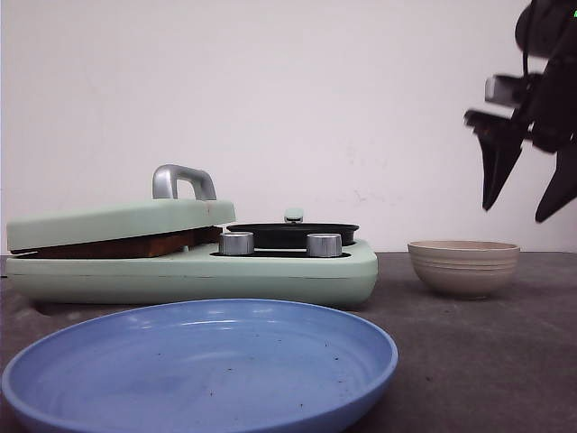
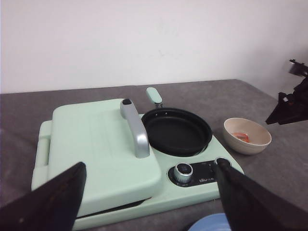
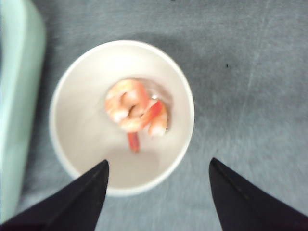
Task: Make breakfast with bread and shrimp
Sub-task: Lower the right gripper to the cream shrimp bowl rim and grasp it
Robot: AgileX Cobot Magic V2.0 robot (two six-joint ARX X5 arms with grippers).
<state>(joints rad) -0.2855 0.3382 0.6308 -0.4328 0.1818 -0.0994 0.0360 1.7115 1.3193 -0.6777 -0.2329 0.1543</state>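
Hovering above the bowl [image 3: 122, 117] of shrimp [image 3: 136, 111], right end effector [image 3: 159, 192] spread wide, empty; left end effector [image 2: 154, 202] likewise released; panel lettering unreadable

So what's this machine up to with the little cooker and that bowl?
It is making breakfast. The right claw hangs open above the small bowl holding the shrimp, not touching it. The left claw waits open in front of the green cooker, whose lid is closed over bread. The black pan and blue plate are empty.
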